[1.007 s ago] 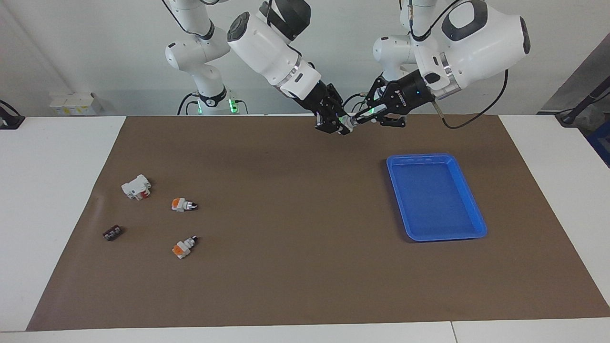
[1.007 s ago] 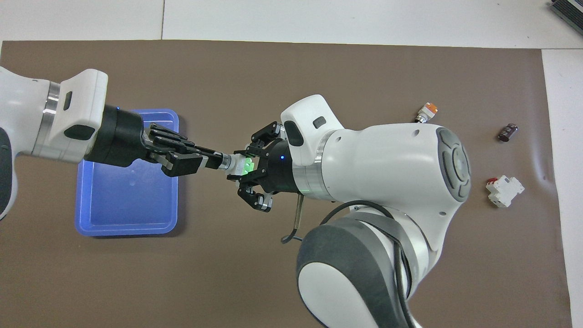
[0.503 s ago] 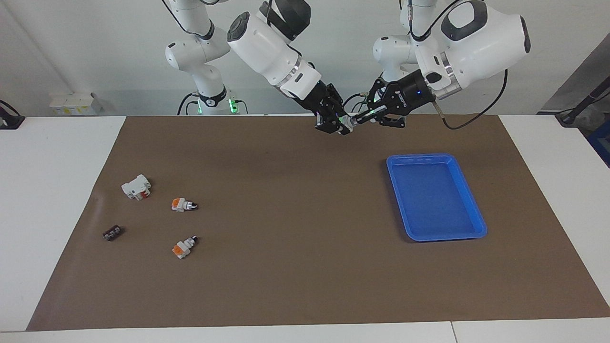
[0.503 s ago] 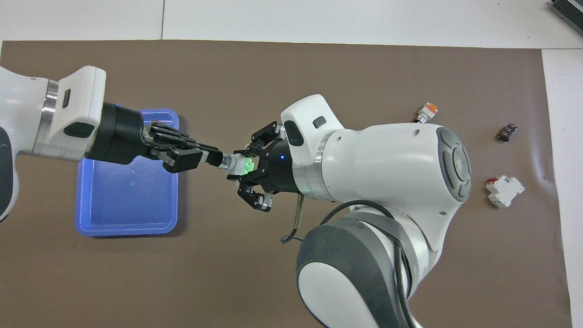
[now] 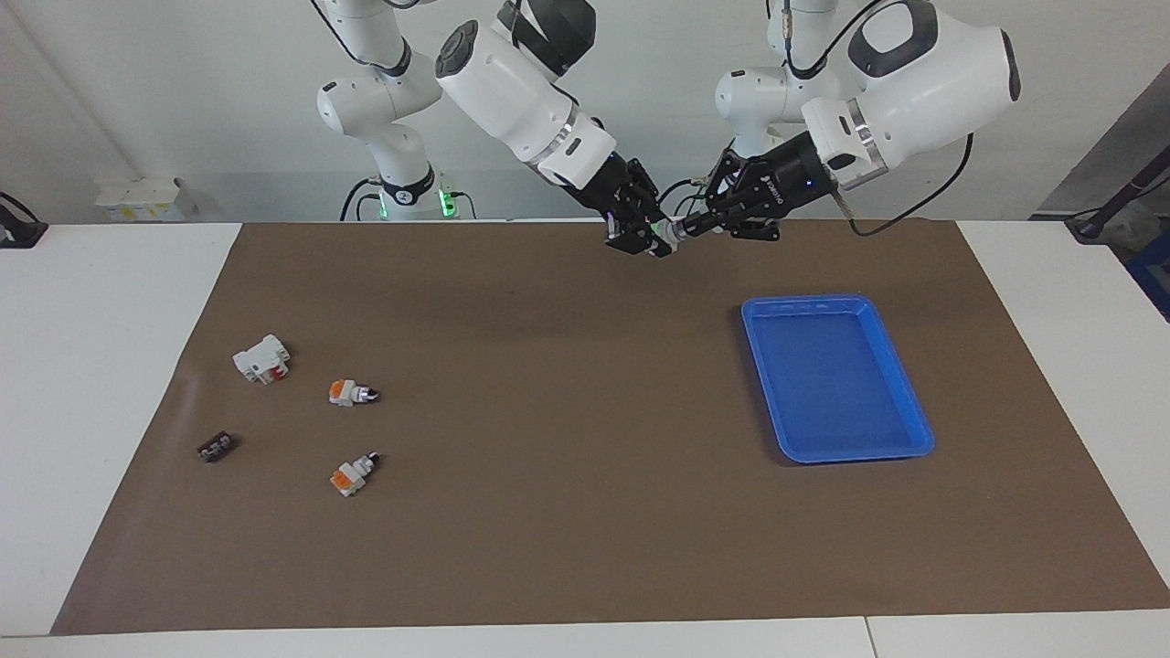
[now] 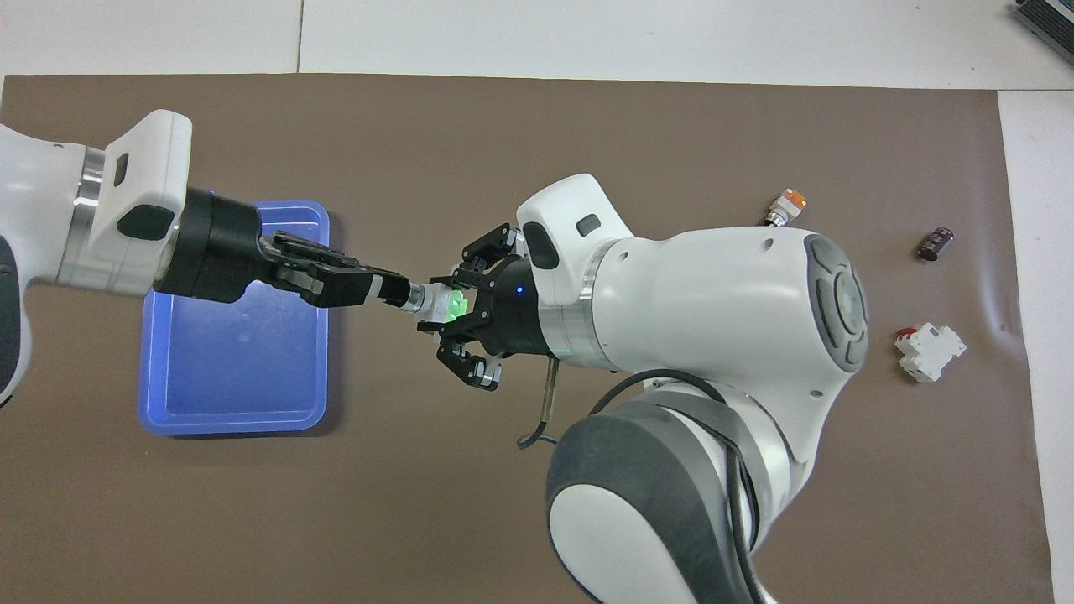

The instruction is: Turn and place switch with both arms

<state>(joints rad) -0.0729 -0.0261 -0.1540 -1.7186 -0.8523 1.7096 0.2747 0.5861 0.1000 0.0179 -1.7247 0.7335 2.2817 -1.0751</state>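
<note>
The switch point(image 5: 665, 235) is held in the air between both grippers, over the mat near the robots' edge. Its green block glows inside the right gripper point(image 5: 651, 240), which is shut on the white body. The left gripper point(image 5: 686, 227) is shut on the black-and-silver knob end. In the overhead view the switch point(image 6: 435, 301) spans the gap between the left gripper point(image 6: 393, 292) and the right gripper point(image 6: 454, 307), beside the blue tray point(image 6: 235, 426).
The blue tray point(image 5: 836, 384) lies toward the left arm's end. Two orange-block switches point(image 5: 350, 393) point(image 5: 351, 474), a white breaker with a red mark point(image 5: 261, 358) and a small black part point(image 5: 215, 447) lie toward the right arm's end.
The left gripper has rolled about its own axis while shut on the knob. The right gripper and the switch body have stayed in place.
</note>
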